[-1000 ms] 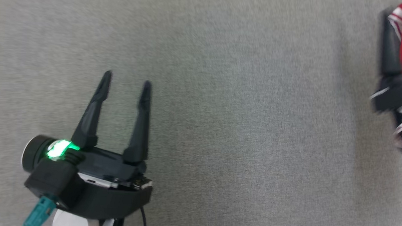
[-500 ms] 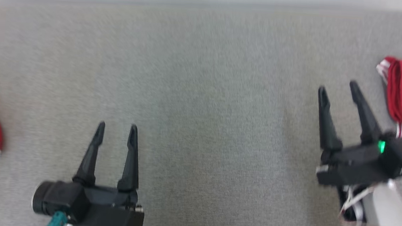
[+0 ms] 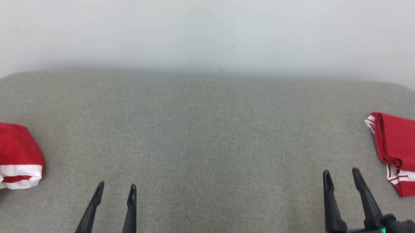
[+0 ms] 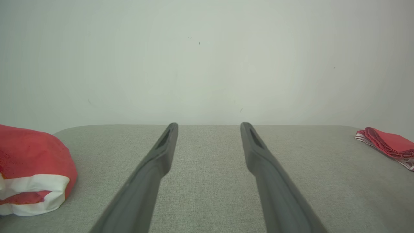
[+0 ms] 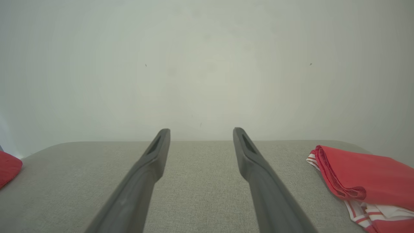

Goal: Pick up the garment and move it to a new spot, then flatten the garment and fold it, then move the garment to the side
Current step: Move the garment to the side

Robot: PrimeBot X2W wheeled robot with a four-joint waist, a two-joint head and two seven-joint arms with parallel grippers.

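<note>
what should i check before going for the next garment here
1. left gripper open with nothing between its fingers: ok
2. right gripper open and holding nothing: ok
3. folded red garment lies at the right side, apart from the right gripper: ok
4. crumpled red garment lies free at the left side, nearer the left gripper: ok
5. bare stretch of grey table between the two garments for spreading: ok
6. whether the crumpled red garment hangs over the table's edge: cannot tell, the head view cuts it off
</note>
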